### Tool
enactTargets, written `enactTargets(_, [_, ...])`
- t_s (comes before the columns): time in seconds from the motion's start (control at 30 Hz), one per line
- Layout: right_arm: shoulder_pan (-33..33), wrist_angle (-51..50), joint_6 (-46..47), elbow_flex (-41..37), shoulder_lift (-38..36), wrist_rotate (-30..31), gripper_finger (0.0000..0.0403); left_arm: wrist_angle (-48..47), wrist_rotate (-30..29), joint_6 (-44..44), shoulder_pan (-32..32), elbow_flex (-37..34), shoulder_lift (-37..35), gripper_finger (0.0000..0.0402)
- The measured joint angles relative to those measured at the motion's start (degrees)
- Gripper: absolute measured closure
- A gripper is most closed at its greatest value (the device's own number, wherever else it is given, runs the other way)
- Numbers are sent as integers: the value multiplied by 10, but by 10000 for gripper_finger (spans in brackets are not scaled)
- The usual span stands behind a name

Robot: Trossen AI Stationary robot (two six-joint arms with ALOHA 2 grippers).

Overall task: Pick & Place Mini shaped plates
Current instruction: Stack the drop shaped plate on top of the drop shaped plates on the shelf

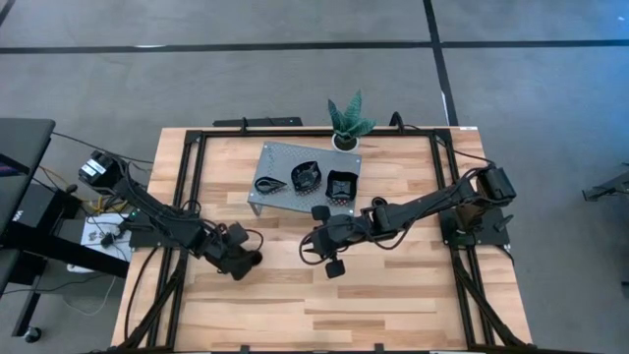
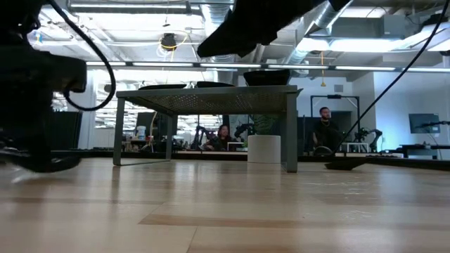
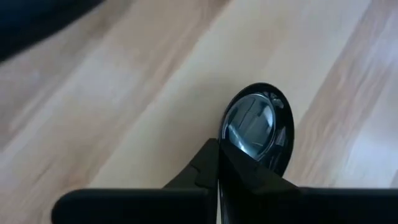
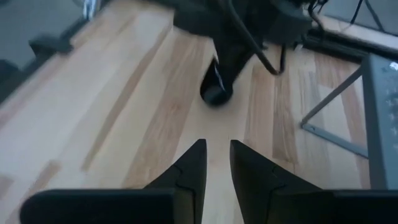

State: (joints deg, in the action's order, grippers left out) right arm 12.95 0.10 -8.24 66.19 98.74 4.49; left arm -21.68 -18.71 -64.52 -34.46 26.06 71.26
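Observation:
One mini shaped plate (image 3: 258, 127), glossy black and teardrop-shaped, is in my left gripper (image 3: 221, 168), which is shut on it over the table's left half (image 1: 251, 264). The right wrist view shows the same plate (image 4: 216, 87) below the left arm. Three more black plates rest on top of the grey perforated stand (image 1: 305, 177): a teardrop one (image 1: 267, 184), a leaf-shaped one (image 1: 307, 175) and a square one (image 1: 341, 184). My right gripper (image 4: 217, 162) hangs open above mid-table (image 1: 314, 244), with nothing between its fingers. My left gripper pinches the plate's rim at its narrow end (image 3: 233, 155) between its two fingers, one finger (image 3: 208, 165) on the hollow side. The fingers slant down from the table's left. The plate stands tilted on edge, wide end down; I cannot tell whether it touches the wood.
A small green potted plant (image 1: 346, 123) stands at the far edge behind the stand. Black frame rails (image 1: 197, 167) run along the table's sides. Bare wood lies toward the near edge (image 1: 324, 315). People show in the room behind the table in the low view.

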Motion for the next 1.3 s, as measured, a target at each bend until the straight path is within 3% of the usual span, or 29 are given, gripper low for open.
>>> enactTargets(0.2, [2, 54, 32, 0, 0, -3, 337, 84, -85, -45, 0, 0, 0, 394])
enactTargets(0.33, [12, 82, 32, 1, 7, -30, 337, 144, -98, -34, 0, 0, 0, 394])
enactTargets(0.53, [41, 186, -83, 26, 89, -64, 337, 160, -97, -24, 1, 0, 0, 394])
enactTargets(0.87, [51, 32, -114, 238, 242, -36, 296, 175, -91, -22, 4, 0, 0, 394])
enactTargets(1.0, [46, -43, -131, 312, 294, 20, 264, 183, -91, -23, 4, 0, 0, 394])
enactTargets(1.17, [46, -93, -165, 341, 321, 85, 243, 184, -91, -23, 4, 0, 0, 394])
enactTargets(1.3, [45, -99, -169, 342, 317, 89, 248, 185, -91, -22, 4, 0, 0, 394])
